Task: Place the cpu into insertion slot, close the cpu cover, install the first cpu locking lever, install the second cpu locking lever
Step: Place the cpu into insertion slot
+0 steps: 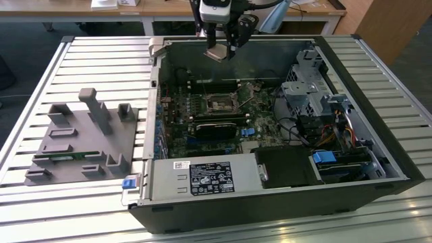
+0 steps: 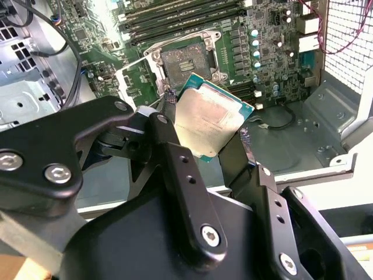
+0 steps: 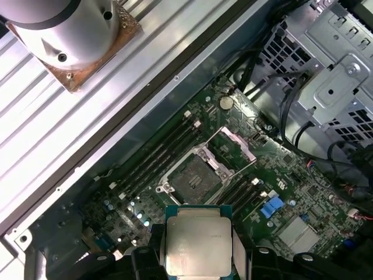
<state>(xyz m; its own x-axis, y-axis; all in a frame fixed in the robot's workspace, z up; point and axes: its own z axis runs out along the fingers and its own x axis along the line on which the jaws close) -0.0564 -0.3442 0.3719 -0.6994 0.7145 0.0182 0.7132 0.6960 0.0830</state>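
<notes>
Claw [image 2: 207,118] points down, gripping cpu [image 2: 211,116] (tilted) above insertion slot [image 2: 182,61].

A slatted metal surface [image 1: 101,61] was seen; beyond it a wooden desk [image 1: 169,7], a wooden cabinet [image 1: 391,20] and dark floor [image 1: 20,40] were shown.

The gripper [image 2: 207,119] is matte black, built from flat hinged link bars [image 2: 64,146] with rounded ends, pinned by silver screws [image 2: 210,235] with hex sockets. Its two slim black fingers [image 2: 178,169] carry small holes along their length. In the exterior view, a boxy pale grey wrist block [image 1: 214,12] tops it.
</notes>
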